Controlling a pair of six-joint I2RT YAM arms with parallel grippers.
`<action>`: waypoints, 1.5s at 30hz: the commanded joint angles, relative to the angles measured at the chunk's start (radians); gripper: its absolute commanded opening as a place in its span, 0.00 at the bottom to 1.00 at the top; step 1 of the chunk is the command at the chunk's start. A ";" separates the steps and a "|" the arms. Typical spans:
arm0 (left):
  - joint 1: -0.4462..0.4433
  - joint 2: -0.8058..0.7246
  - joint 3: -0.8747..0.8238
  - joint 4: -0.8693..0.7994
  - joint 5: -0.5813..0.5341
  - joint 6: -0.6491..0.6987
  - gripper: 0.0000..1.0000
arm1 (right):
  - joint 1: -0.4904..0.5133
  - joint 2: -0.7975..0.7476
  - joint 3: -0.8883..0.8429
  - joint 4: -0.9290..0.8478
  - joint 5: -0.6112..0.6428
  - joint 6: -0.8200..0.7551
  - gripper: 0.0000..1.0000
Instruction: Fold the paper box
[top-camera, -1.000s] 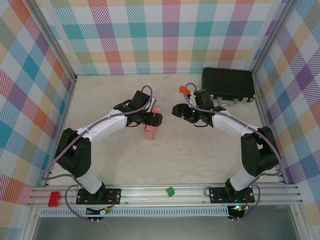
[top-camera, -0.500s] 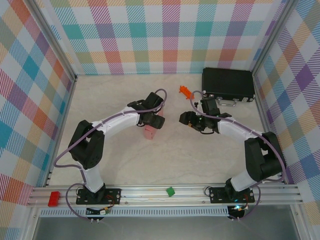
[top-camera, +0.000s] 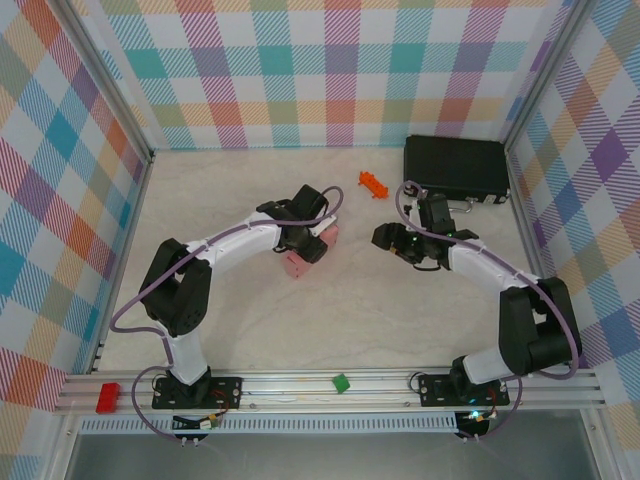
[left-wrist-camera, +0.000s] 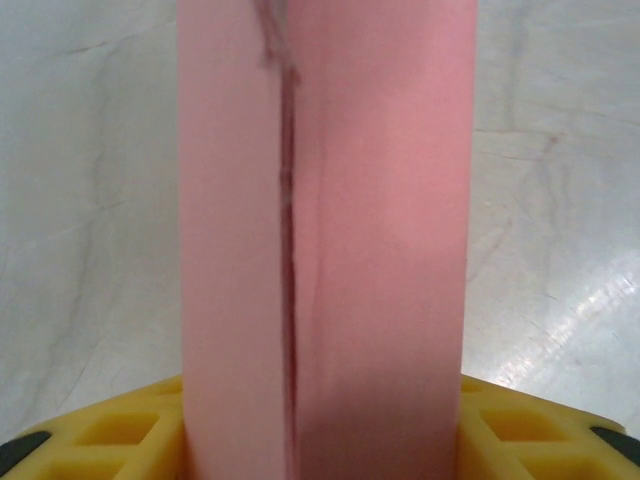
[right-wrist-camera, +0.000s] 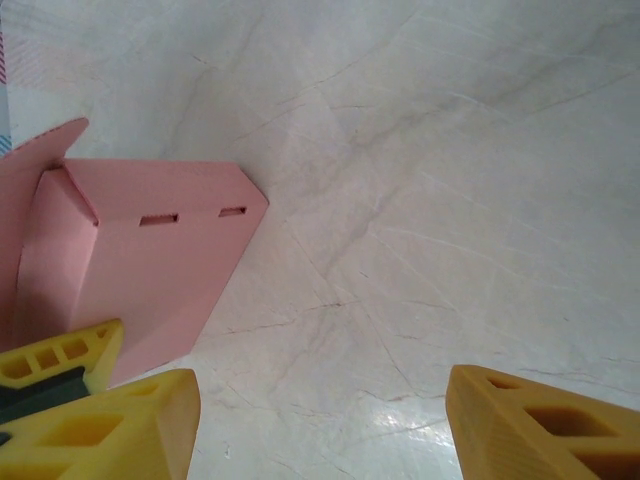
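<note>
Plaid walls (top-camera: 300, 70) enclose a pale marbled table (top-camera: 350, 320) seen from above. Left arm (top-camera: 215, 250) reaches to centre, where the left gripper (top-camera: 315, 245) is clamped on the paper box (top-camera: 297, 263). In the left wrist view, yellow fingers (left-wrist-camera: 110, 435) press both sides of the pink box (left-wrist-camera: 380, 250), which stands upright between them. Right arm (top-camera: 480, 265) ends at 3 o'clock from the box, well apart from it. The right gripper (top-camera: 385, 238) is spread, with bare table between its fingers (right-wrist-camera: 540, 420). Its camera sees the box (right-wrist-camera: 150, 270) at 9 o'clock. Black case (top-camera: 456, 167) lies at 1 o'clock. Orange piece (top-camera: 372, 183) lies at 1 o'clock. Red block (top-camera: 107, 396) sits at 7 o'clock and green cube (top-camera: 341, 382) at 6 o'clock, on the near rail (top-camera: 400, 395).
</note>
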 joint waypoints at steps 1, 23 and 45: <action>0.004 0.009 0.018 -0.035 0.162 0.200 0.53 | -0.014 -0.033 -0.018 -0.024 -0.011 -0.027 0.67; 0.065 0.155 0.238 -0.221 0.453 0.787 0.58 | -0.043 -0.086 -0.096 -0.024 -0.006 -0.003 0.67; 0.062 0.041 0.328 -0.249 0.395 0.698 1.00 | -0.047 -0.070 0.046 -0.155 0.036 -0.154 0.67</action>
